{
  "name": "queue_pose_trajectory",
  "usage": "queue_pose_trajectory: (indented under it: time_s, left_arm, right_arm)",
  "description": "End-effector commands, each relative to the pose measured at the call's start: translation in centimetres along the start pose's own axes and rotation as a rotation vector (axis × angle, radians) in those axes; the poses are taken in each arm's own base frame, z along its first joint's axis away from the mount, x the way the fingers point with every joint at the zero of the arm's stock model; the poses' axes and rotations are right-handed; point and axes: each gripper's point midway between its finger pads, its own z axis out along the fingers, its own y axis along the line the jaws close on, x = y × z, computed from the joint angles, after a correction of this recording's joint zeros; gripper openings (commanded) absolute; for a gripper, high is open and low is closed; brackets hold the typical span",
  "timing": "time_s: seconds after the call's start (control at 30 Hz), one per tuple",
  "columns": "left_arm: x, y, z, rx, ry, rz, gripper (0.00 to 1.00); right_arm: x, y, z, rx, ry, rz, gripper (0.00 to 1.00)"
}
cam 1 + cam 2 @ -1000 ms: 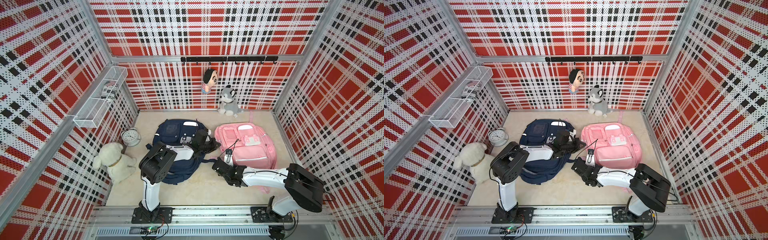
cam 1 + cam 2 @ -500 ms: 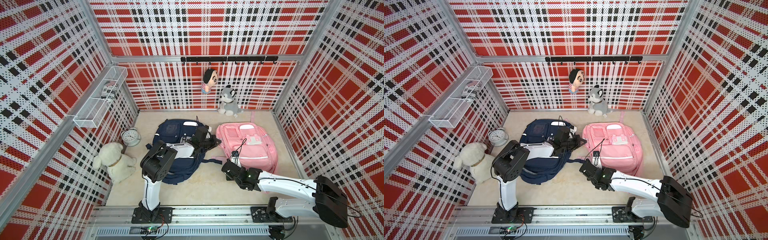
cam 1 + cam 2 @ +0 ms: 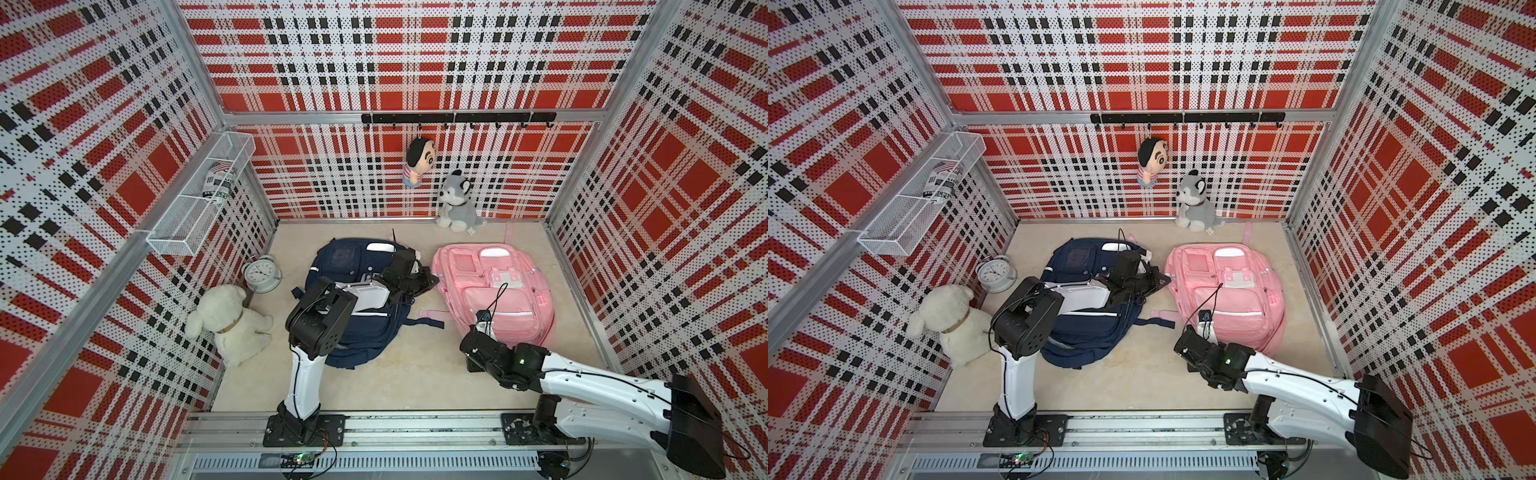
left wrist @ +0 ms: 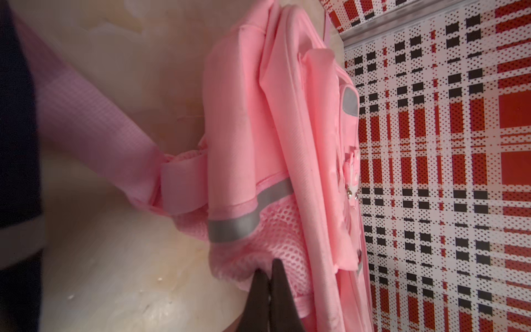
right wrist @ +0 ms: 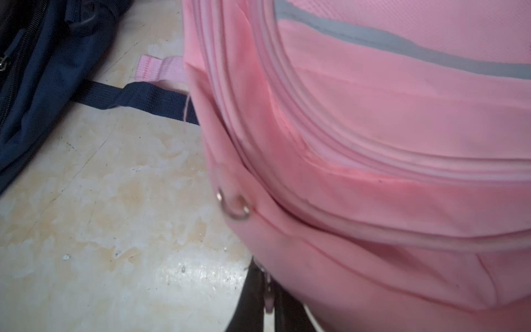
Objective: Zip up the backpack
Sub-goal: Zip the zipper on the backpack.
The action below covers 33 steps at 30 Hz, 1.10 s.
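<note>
1. Two packs lie on the beige surface point(image 3: 415, 374): pink backpack point(image 3: 494, 291) on the robot's right half, navy backpack point(image 3: 353, 316) just beside it on the left.
2. The pink backpack lies flat, front panel up. Its long axis runs back wall to rail, slightly skewed. Top/handle end points twd the back wall, bottom end twd the rail.
3. Jaws of the left gripper point(image 4: 270, 273) are pressed together, no gap. Tips sit against the mesh side pocket point(image 4: 275, 244) on the pack's navy-facing side, abt mid-length. Can't tell if any mesh is pinched.
4. From those tips the pack body lies to the robot's right. The left arm point(image 3: 365, 293) reaches there across the navy backpack, in both top views.
5. The right gripper point(image 5: 267, 287) is clamped on a small pink zip pull point(image 5: 268, 300), visible between the fingers in the R wrist view.
6. It sits low at the pack's bottom end, rail side, at the corner nearer the navy backpack. The pack extends from it twd the back wall.
7. Pale zip/piping lines point(image 5: 373, 156) curve round that end, and a metal ring point(image 5: 234, 205) sits on the fabric near the grip. Blurred, so can't tell how far the zip is shut.
8. A pink strap point(image 3: 432, 323) sticks out of the pack's left side, just beside a navy strap point(image 5: 138, 97).
</note>
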Motion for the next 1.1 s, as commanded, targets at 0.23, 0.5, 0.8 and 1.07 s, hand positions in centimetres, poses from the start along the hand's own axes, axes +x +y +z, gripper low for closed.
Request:
queue_pose_trajectory:
  time_s: [0.23, 0.5, 0.8, 1.07]
  left_arm:
    - [-1.5, 0.0, 0.7, -0.02, -0.07, 0.026, 0.05]
    - [-0.9, 0.5, -0.8, -0.047, -0.08, 0.045, 0.45]
    - [1.1, 0.7, -3.0, -0.069, -0.073, 0.096, 0.54]
    - [4.2, -2.6, -4.8, -0.044, -0.051, 0.17, 0.54]
  right_arm:
    - [-0.3, 1.2, 0.4, -0.078, -0.052, 0.042, 0.0]
    - [-1.3, 1.3, 1.0, -0.088, -0.136, 0.081, 0.0]
    - [-1.6, 0.8, 1.3, -0.078, -0.187, 0.105, 0.0]
    - [-1.9, 0.9, 1.6, -0.072, -0.202, 0.107, 0.0]
